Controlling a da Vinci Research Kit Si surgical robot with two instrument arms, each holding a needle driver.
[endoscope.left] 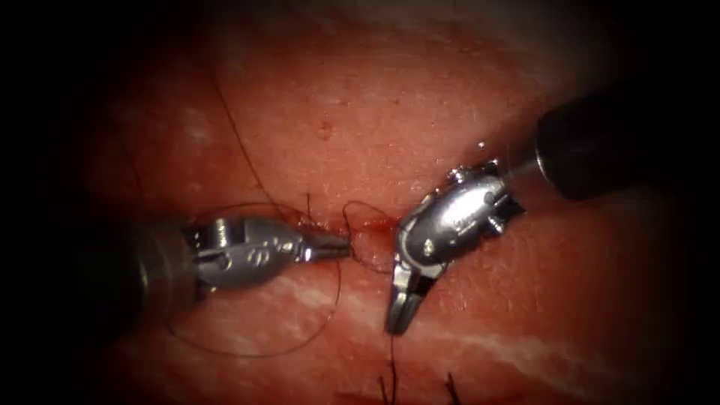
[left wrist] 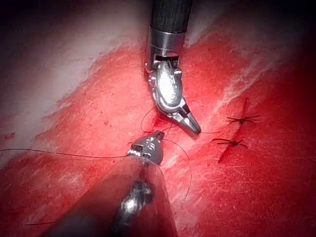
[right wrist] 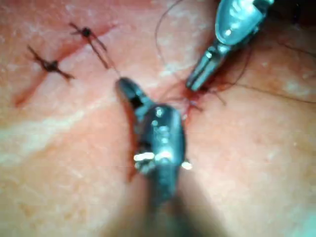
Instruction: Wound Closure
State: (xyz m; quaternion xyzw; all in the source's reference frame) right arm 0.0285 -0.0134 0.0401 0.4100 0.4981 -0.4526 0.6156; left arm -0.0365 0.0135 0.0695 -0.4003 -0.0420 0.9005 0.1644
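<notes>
Tissue [endoscope.left: 360,127] lies under both tools, red and wet, with pale streaks of fat across it. Nearest to the endoscope, at the low edge of its view, short dark cut ends of thread [endoscope.left: 390,386] stand up from the surface; in the left wrist view two finished knots [left wrist: 236,131] sit on the cut [left wrist: 232,148], well apart from the tools.

A little further in, the right tool [endoscope.left: 401,315] points downward, its jaws pressed together. A thin line of thread [endoscope.left: 391,352] runs just beside its tip, but I cannot tell if the jaws really hold it.

Beside it, the left tool [endoscope.left: 341,247] comes in flat from the left. Its jaws are closed, with the tip at the place where the thread comes out of the cut [endoscope.left: 367,223]. I think it holds the thread there, to keep the strand steady near the wound, though the grip itself is too small to see surely. A wide loop of thread [endoscope.left: 300,346] hangs around this tool, and another strand [endoscope.left: 232,127] climbs away over the far tissue.

The needle I cannot find: not in either tool, not in the tissue.
</notes>
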